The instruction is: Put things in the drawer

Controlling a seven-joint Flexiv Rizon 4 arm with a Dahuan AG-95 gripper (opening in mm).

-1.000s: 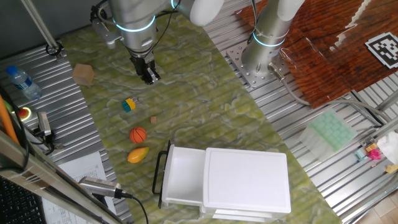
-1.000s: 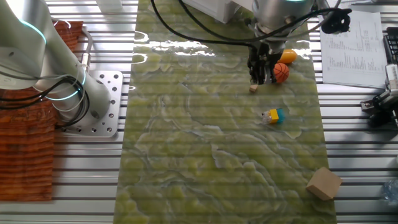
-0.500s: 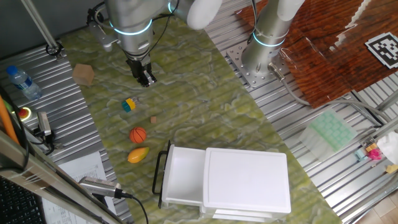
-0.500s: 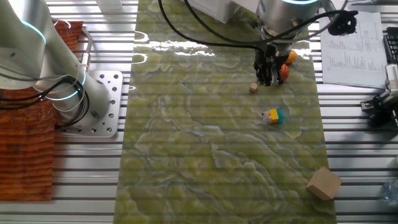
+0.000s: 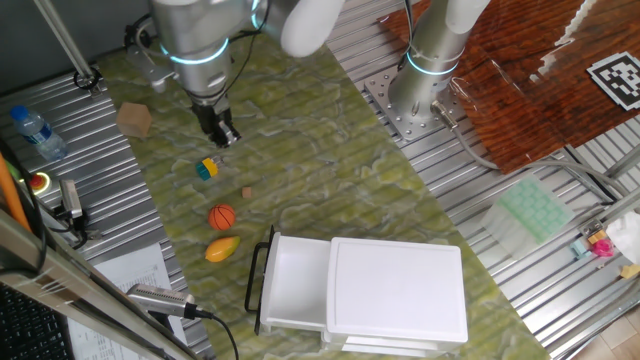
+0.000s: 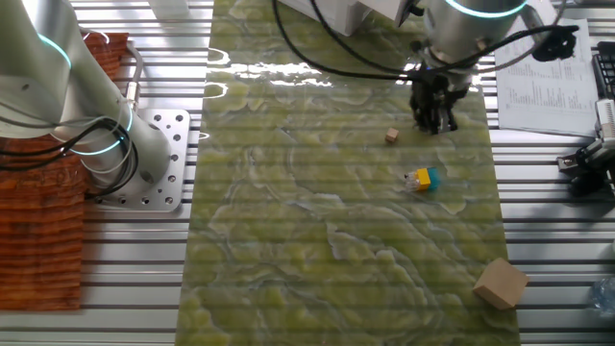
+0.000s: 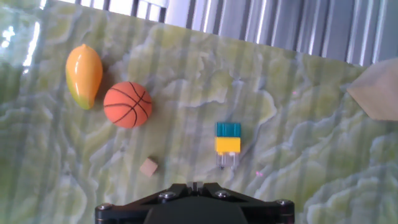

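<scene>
My gripper (image 5: pixel 219 134) hangs above the green mat, just up and right of the yellow-and-teal block (image 5: pixel 207 168); its fingers look shut and empty. Below lie the tiny brown cube (image 5: pixel 247 192), the orange ball (image 5: pixel 222 217) and the mango (image 5: pixel 222 249). The white drawer (image 5: pixel 295 262) stands pulled out of the cabinet (image 5: pixel 397 290), black handle (image 5: pixel 255 280) facing the toys. In the other fixed view my gripper (image 6: pixel 434 117) hides the ball; block (image 6: pixel 420 179) and cube (image 6: pixel 391 136) show. The hand view shows mango (image 7: pixel 84 76), ball (image 7: pixel 127 104), block (image 7: pixel 227 143), cube (image 7: pixel 148 167); the shut gripper fingers show at the bottom edge.
A larger tan block (image 5: pixel 134 119) lies at the mat's left edge, also in the hand view (image 7: pixel 376 93). A water bottle (image 5: pixel 38 132) lies on the ribbed table to the left. A pale green tray (image 5: pixel 535 210) sits far right. A second arm's base (image 5: pixel 420 95) stands behind.
My gripper has moved a little sideways and down, ending near the yellow-and-teal block. The toys and drawer have not moved.
</scene>
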